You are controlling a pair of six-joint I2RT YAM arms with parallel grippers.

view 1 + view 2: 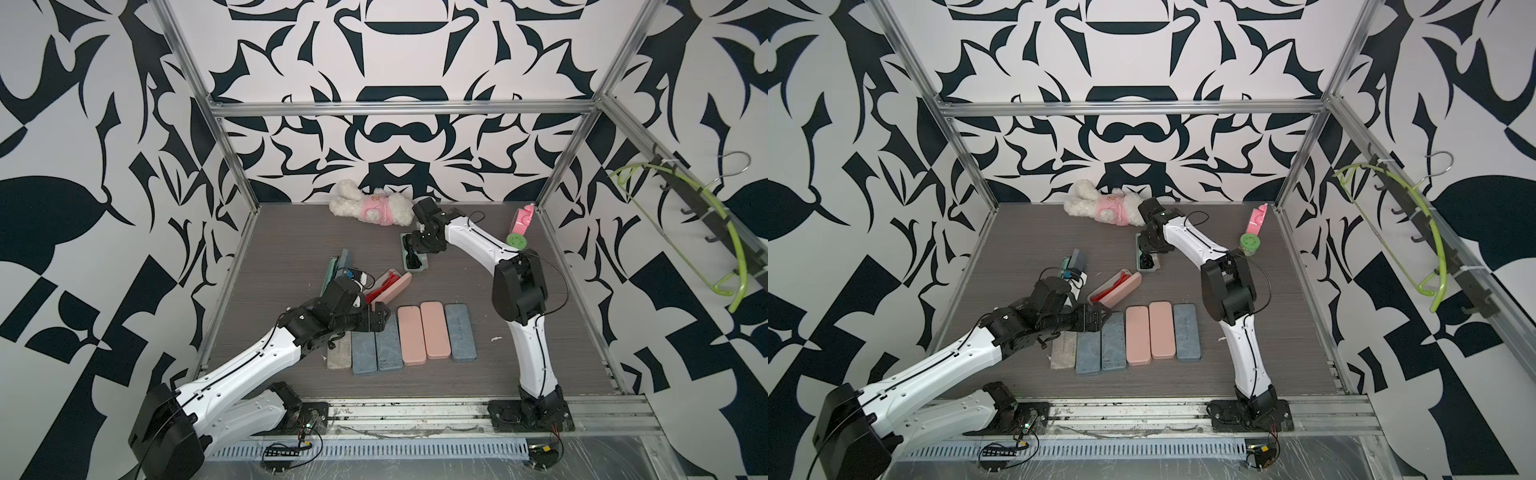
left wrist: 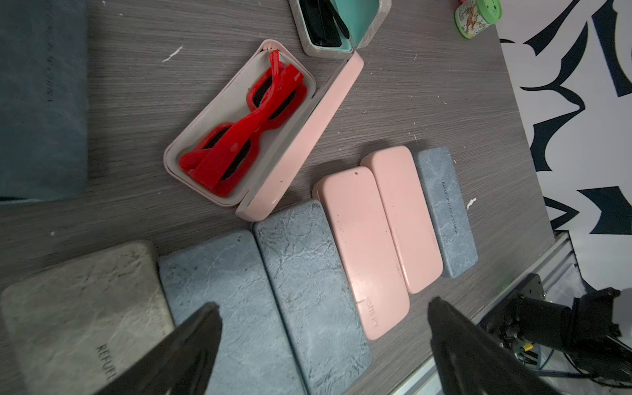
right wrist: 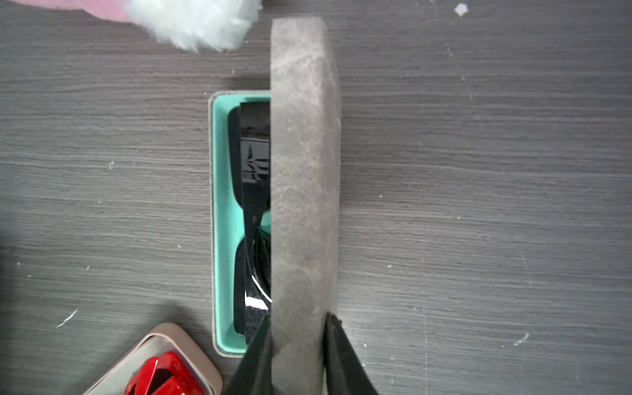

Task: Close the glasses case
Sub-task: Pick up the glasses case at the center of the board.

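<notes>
The glasses case (image 3: pixel 304 171) is grey outside and teal inside. It lies open at the back of the table, seen in both top views (image 1: pixel 420 268) (image 1: pixel 1152 268). Black sunglasses (image 3: pixel 251 205) rest in its teal tray. The lid stands upright on edge. My right gripper (image 3: pixel 297 319) is shut on the near end of that lid, one finger on each face. My left gripper (image 2: pixel 321 307) hangs open and holds nothing, over the row of closed cases (image 2: pixel 307 273) at the front.
A pink case (image 2: pixel 301 136) lies open with red glasses (image 2: pixel 246 130) inside, just beside the grey case. Another open case (image 1: pixel 338 270) stands at the left. A plush toy (image 1: pixel 370 208), a green jar (image 1: pixel 516 241) and a pink object (image 1: pixel 523 220) are at the back.
</notes>
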